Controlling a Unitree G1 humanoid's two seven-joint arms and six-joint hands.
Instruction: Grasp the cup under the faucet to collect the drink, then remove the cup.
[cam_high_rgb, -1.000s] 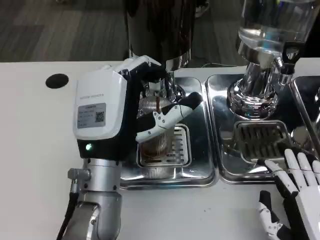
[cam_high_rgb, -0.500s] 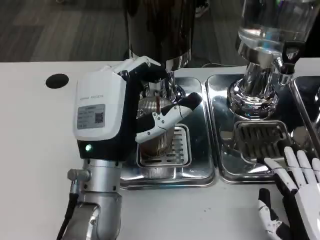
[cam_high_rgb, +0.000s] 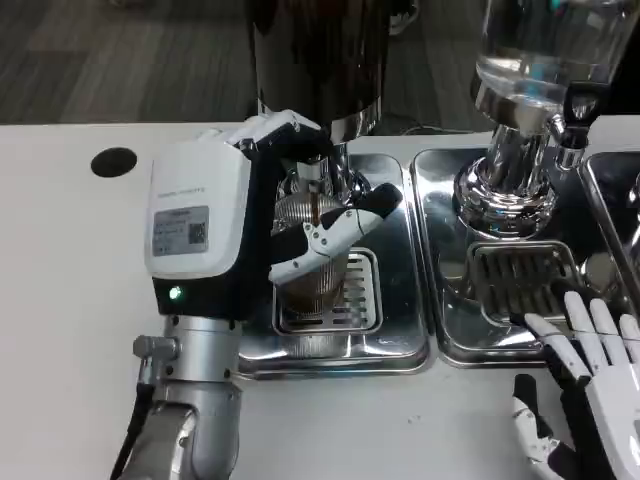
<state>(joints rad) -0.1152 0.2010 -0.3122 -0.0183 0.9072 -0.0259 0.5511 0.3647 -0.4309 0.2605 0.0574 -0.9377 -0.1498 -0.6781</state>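
Note:
A clear ribbed cup (cam_high_rgb: 312, 270) stands on the drip grate (cam_high_rgb: 352, 300) of the left steel tray, under the dark dispenser's faucet (cam_high_rgb: 315, 180). A thin brown stream runs from the faucet into the cup, which holds dark drink. My left hand (cam_high_rgb: 245, 225) curls its fingers over the faucet's handle above the cup, thumb across the cup's front. My right hand (cam_high_rgb: 585, 390) rests on the table at the lower right, fingers spread and holding nothing.
A second dispenser (cam_high_rgb: 525, 90) with a clear tank stands on the right steel tray (cam_high_rgb: 450, 250), with its own grate (cam_high_rgb: 520, 270). A black round hole (cam_high_rgb: 113, 161) marks the white table at the far left.
The left hand has stayed on the handle of the running faucet. The right hand has edged slightly up and to the left in the picture.

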